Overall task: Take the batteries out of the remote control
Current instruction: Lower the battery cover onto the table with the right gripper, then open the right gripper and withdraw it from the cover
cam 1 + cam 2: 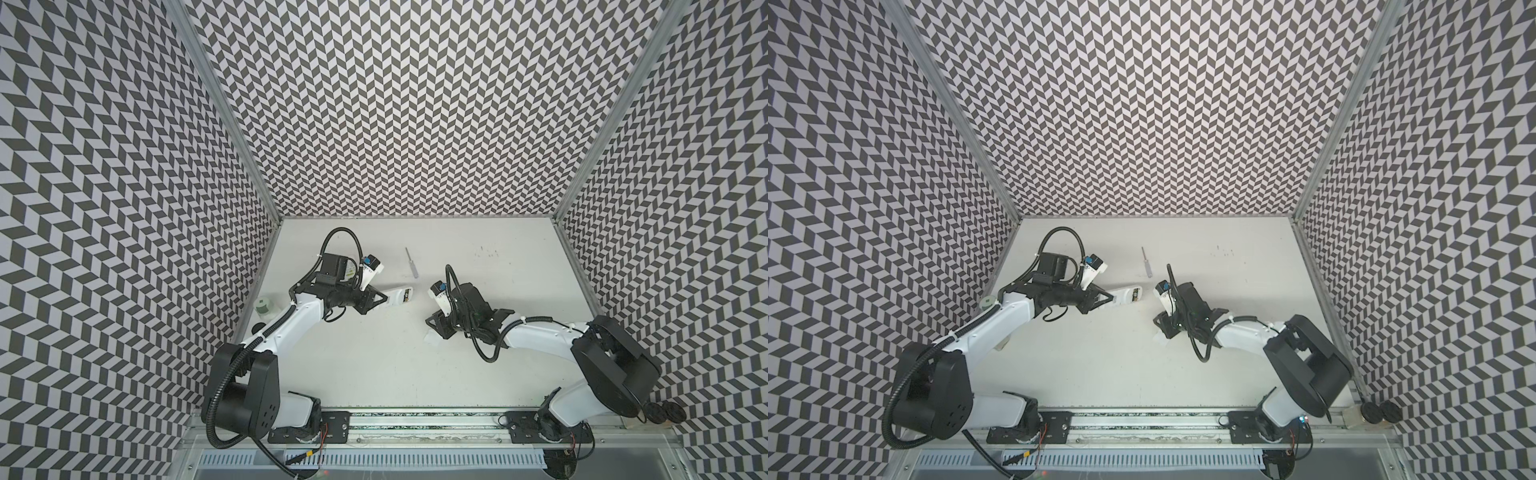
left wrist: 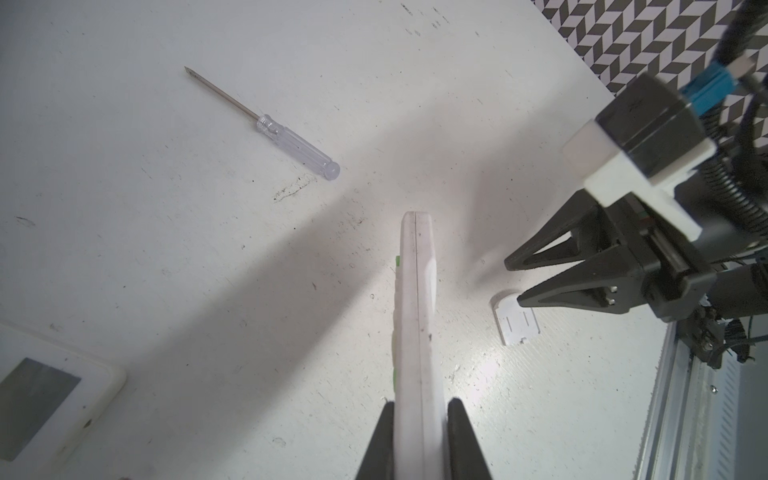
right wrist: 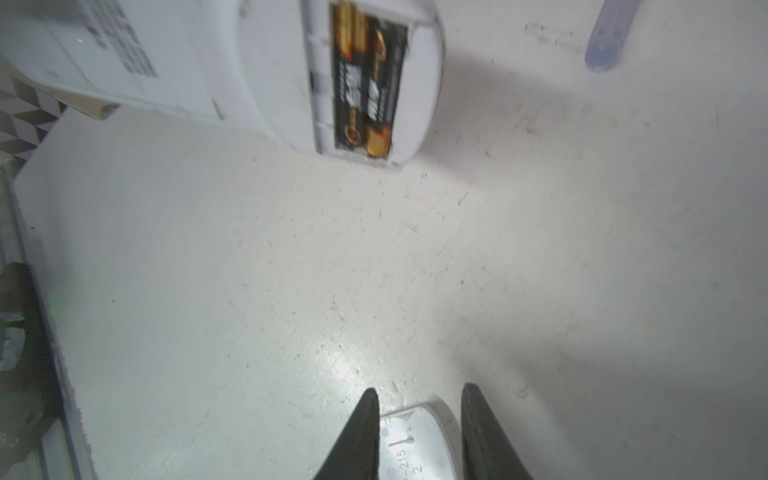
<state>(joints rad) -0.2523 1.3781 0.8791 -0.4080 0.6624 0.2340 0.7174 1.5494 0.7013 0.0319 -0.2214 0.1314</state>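
Desk [image 1: 374, 365]: left hand [image 2: 419, 405] pinches remote [image 2: 415, 291]; right hand [image 3: 419, 388], parted over cover [image 3: 419, 444] beside it, should lever batteries [image 3: 368, 79] gently.

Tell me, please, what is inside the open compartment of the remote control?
Two black batteries with gold ends lie side by side in the uncovered compartment of the remote control. Anything beneath them is hidden by the batteries themselves.

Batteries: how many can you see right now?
2. One black-and-gold battery lies beside the other in the open compartment of the remote, held by the left gripper. Others may be hidden.
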